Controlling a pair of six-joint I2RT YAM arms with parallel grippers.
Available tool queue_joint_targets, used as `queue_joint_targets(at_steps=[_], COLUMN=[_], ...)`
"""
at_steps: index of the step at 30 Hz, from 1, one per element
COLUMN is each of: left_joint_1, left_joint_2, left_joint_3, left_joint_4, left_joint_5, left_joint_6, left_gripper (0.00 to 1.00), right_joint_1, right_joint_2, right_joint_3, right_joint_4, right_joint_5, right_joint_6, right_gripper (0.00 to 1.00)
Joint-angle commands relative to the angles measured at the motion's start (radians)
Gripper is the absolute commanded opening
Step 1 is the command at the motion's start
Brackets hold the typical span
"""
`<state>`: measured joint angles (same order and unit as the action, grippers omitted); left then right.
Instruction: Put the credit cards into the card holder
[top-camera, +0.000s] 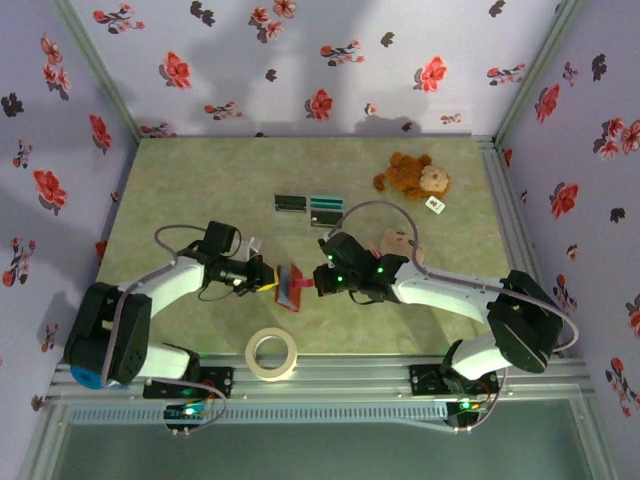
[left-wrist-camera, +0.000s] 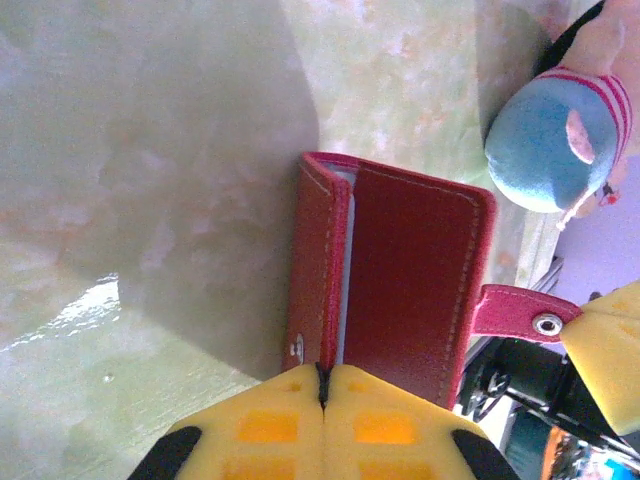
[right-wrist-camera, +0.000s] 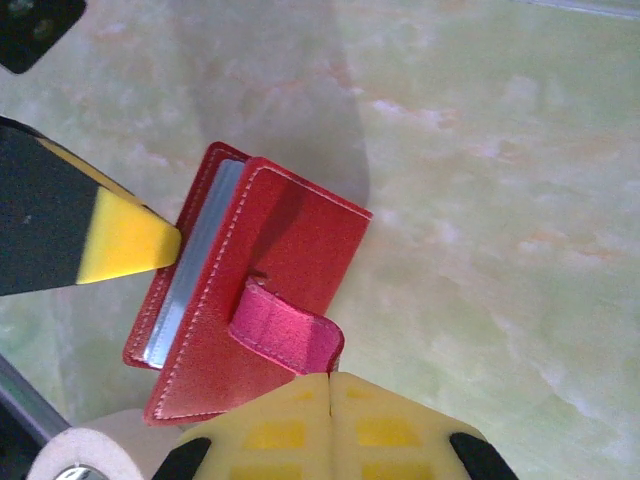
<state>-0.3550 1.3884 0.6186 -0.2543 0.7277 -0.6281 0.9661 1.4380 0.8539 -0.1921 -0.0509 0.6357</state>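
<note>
At the left gripper (left-wrist-camera: 322, 385), the fingertips are pressed together, nipping the near edge of one cover of the red card holder (left-wrist-camera: 415, 280). Opposite, the right gripper (right-wrist-camera: 330, 385) is clamped on its strap tab (right-wrist-camera: 285, 335). The holder is ajar between them: a sliver of lining shows, the pockets are hidden.

Beyond them on the table (top-camera: 200, 180) lie two dark credit cards (top-camera: 290, 203) and one teal credit card (top-camera: 325, 210). Farther off is one teddy bear (top-camera: 412, 178). On the near side is one tape roll (top-camera: 271, 354). One blue plush (left-wrist-camera: 555, 140) is cut off.

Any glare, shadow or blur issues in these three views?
Top external: even light, soft shadows on the back wall. Left wrist: broad shadow across the table, glare patch at lower left. Right wrist: card holder sharp, tape roll at the corner blurred.
</note>
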Motion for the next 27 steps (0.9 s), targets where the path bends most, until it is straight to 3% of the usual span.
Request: queue_joint_targets(at_steps=[1, 2, 3, 7, 12, 15, 18, 22, 27], left_joint_1=[0.005, 0.004, 0.003, -0.002, -0.024, -0.056, -0.072, -0.079, -0.084], left_joint_2=[0.014, 0.014, 0.016, 0.003, -0.038, -0.083, -0.136, -0.173, -0.145], left_joint_3=[-0.006, -0.007, -0.004, 0.012, 0.033, 0.041, 0.057, 0.052, 0.040], left_joint_4=[0.014, 0.018, 0.016, -0.010, -0.049, -0.052, -0.079, -0.065, -0.045], left_joint_5=[0.039, 0.041, 0.043, 0.049, 0.017, -0.034, -0.079, -0.103, -0.104], left_joint_6=[0.000, -0.001, 0.003, 0.011, -0.009, -0.053, -0.087, -0.146, -0.159], left_gripper=[0.00, 0.00, 0.00, 0.00, 0.00, 0.00, 0.00, 0.00, 0.00], right_joint_1=[-0.013, -0.017, -0.029, -0.076, -0.079, -0.078, -0.076, -0.028, 0.016], right_joint_2=[-0.012, -0.010, -0.007, 0.015, -0.071, -0.128, -0.136, -0.125, -0.016], right_joint_3=[-0.001, 0.002, 0.006, 0.032, 0.071, 0.095, 0.106, 0.054, 0.095], right_joint_4=[-0.086, -0.113, -0.140, -0.236, -0.262, -0.257, -0.232, 0.005, -0.023], right_joint_5=[0.081, 0.098, 0.108, 0.102, 0.077, 0.045, -0.011, -0.182, -0.119], right_joint_6=[-0.004, 0.005, 0.020, 0.056, 0.014, -0.023, -0.037, 0.123, 0.154], right_gripper=[0.00, 0.01, 0.10, 0.18, 0.44, 0.55, 0.58, 0.59, 0.61])
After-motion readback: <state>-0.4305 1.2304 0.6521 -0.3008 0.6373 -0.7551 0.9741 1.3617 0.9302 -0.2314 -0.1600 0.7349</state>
